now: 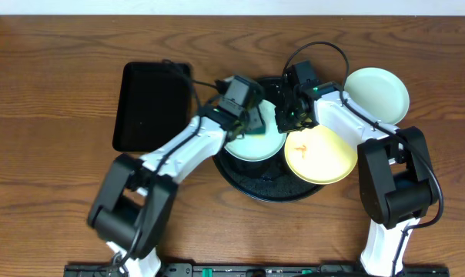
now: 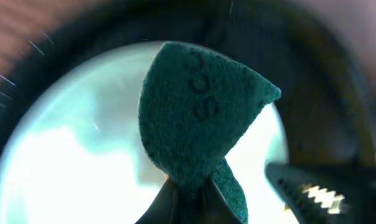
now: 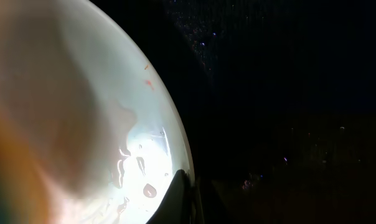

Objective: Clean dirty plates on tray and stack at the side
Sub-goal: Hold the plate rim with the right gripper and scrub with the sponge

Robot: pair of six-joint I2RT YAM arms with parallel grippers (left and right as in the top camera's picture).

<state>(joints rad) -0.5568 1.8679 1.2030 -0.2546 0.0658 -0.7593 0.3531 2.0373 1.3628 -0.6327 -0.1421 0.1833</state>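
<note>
— while both arms reach over the round tray (image 1: 252,183), how many plates do you count?
— three plates: two mint and one yellow. one mint plate (image 1: 254,146) lies on the round tray, toward its far-left side. the yellow plate (image 1: 325,158) lies across the tray's right rim. the other mint plate (image 1: 376,94) sits alone on the table (image 1: 48,69), toward the far right corner, apart from the tray.
— and trays?
— two. the round one is at the middle of the table. one black rectangular tray (image 1: 150,105) is just beside it, toward the far left.
— any dirt?
— one orange smear near the middle of the yellow plate. the right wrist view shows a couple of tiny red specks close to the rim of the mint plate on the tray, with water drops beside them.
— what are the tools doing?
— the left gripper (image 2: 189,194) is clamped on one dark green scouring pad (image 2: 200,106), which stands folded above that mint plate. the right gripper (image 1: 288,121) is closed, pinching the same plate at its right rim.
— any writing?
— dark printed marks on the pad, sideways and blurred. i cannot read them.
</note>
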